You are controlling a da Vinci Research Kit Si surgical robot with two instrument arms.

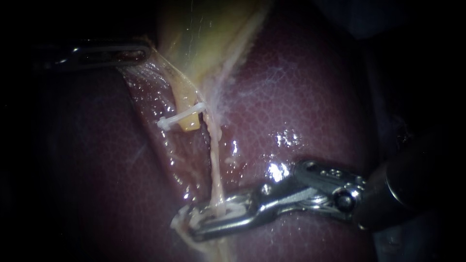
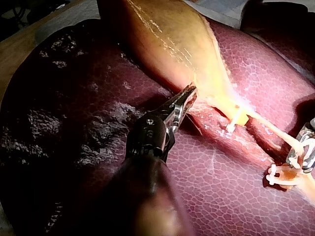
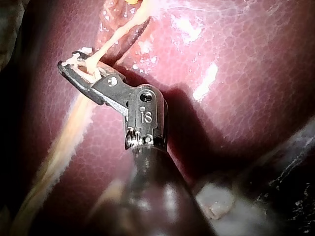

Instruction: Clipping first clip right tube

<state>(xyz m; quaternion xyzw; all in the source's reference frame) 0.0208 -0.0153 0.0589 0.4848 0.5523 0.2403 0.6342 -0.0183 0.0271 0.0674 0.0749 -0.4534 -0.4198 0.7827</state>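
Observation:
The pale thin right tube [image 1: 214, 160] runs down over the liver [image 1: 310, 92] into the jaws of my right instrument [image 1: 201, 222]. Those jaws stand close together around it, with a white clip [image 1: 183, 213] held between them and the tube crossing inside. The right wrist view shows the same tube [image 3: 123, 28] passing between the jaws of the right instrument [image 3: 76, 71]. A second white clip [image 1: 181, 117] sits across the yellow left tube [image 1: 187, 104]. My left instrument [image 1: 140, 52] is shut on the edge of the gallbladder [image 1: 208, 34], holding it taut.
Wet, glistening liver lies on all sides. In the left wrist view the left instrument [image 2: 186, 98] grips the gallbladder [image 2: 167, 39] edge, and the clip [image 2: 235, 119] on the yellow tube lies ahead of it. Thin membrane [image 1: 145, 77] stretches below the left jaws.

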